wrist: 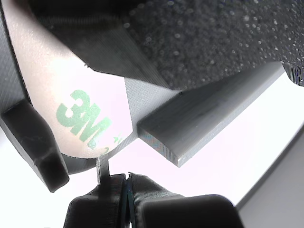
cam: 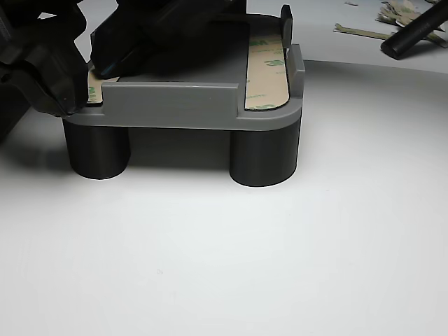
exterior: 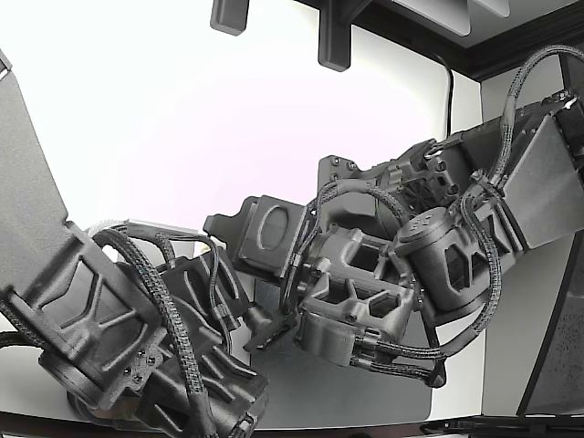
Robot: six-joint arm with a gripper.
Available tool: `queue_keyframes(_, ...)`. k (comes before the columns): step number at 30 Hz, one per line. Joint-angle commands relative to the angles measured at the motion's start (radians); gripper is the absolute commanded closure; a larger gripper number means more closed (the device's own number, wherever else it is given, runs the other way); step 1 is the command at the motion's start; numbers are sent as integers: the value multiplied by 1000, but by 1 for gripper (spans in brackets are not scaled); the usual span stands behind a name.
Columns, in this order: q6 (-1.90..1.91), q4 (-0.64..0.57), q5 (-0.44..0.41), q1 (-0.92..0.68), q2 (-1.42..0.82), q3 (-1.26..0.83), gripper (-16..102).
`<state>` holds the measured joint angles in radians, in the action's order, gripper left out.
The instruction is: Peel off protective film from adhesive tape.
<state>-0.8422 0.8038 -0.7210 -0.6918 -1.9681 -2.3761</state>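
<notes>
While clenched on a thin grey tab, black gripper sits at edge of cream 3M-printed protective film, which lies on grey raised fixture atop white surface.

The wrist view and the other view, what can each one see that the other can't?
Only the wrist view shows the green 3M print up close and a thin film tab just above the shut fingers. Only the other view shows the whole grey part on round legs, a second tape strip and peeled scraps. Both show the taped strip being worked on.
</notes>
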Motion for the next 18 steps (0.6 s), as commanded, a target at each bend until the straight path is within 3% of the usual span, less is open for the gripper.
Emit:
queue_keyframes(1,0,2,2,6,-26,34,97)
queue_keyframes(18,18,35,12,0,-25,48,97)
